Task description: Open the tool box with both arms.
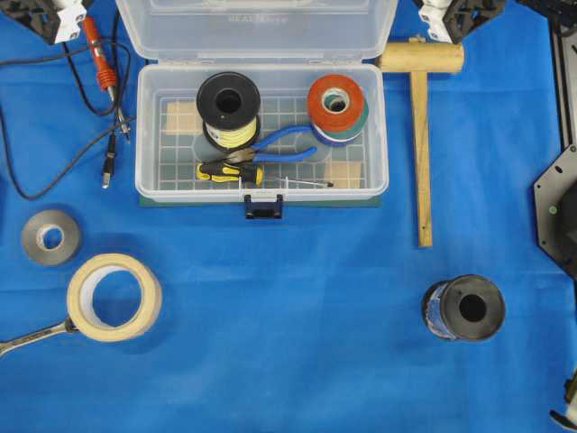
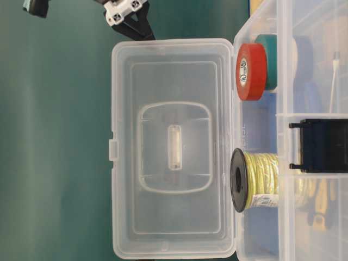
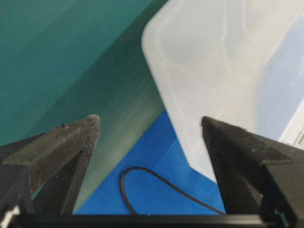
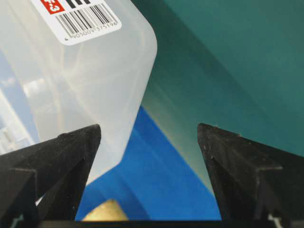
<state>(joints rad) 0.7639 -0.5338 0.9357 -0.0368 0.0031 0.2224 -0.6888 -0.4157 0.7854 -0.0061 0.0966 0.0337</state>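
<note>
Overhead: mallet [image 1: 421,135] beside tool box [image 1: 261,180]

The tool box [image 4: 95,71] lid's white sticker shows barcode digits "4 905009 375196".

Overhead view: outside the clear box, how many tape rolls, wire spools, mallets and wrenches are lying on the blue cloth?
Tape rolls: 2 (grey roll, cream roll)
Wire spools: 1 (black spool)
Mallets: 1 (wooden mallet)
Wrenches: 1 (wrench)
Total: 5
</note>
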